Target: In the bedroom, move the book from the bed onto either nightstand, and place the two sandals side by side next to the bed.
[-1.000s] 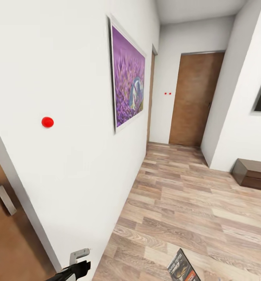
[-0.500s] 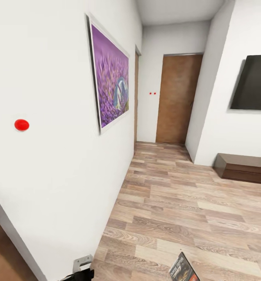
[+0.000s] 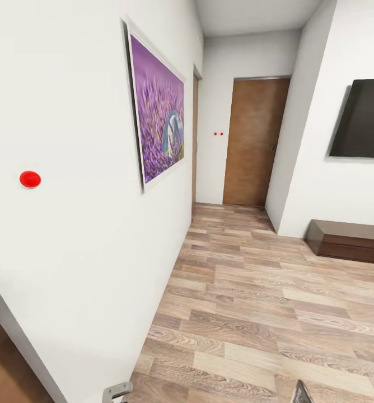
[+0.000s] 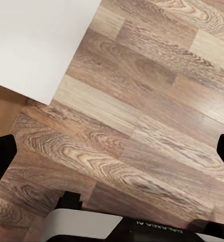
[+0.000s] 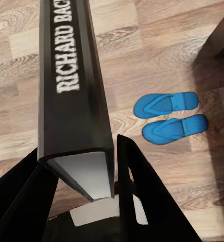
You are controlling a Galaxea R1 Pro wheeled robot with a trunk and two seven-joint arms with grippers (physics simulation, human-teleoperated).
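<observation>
In the right wrist view my right gripper (image 5: 84, 176) is shut on the book (image 5: 71, 75), which stands on edge between the fingers. Its black spine with white lettering faces the camera. Below it on the wood floor lie the two blue sandals (image 5: 166, 104) (image 5: 175, 128), side by side and close together, next to a dark brown wooden edge (image 5: 220, 35). A corner of the book (image 3: 302, 393) pokes into the head view at the bottom. My left gripper (image 4: 112, 151) hangs open over bare floor, with nothing between its fingers (image 4: 1, 156).
A white wall with a purple painting (image 3: 159, 117) runs close along my left. A brown door (image 3: 254, 140) closes the far end. At the right are a wall-mounted dark screen (image 3: 363, 117) and a long low dark cabinet (image 3: 349, 240). Wood-plank floor (image 3: 254, 291) lies ahead.
The head view swung right a second ago and has since held still. The book has sunk to just a corner at the bottom edge, and the left gripper sank to just its tip in that view.
</observation>
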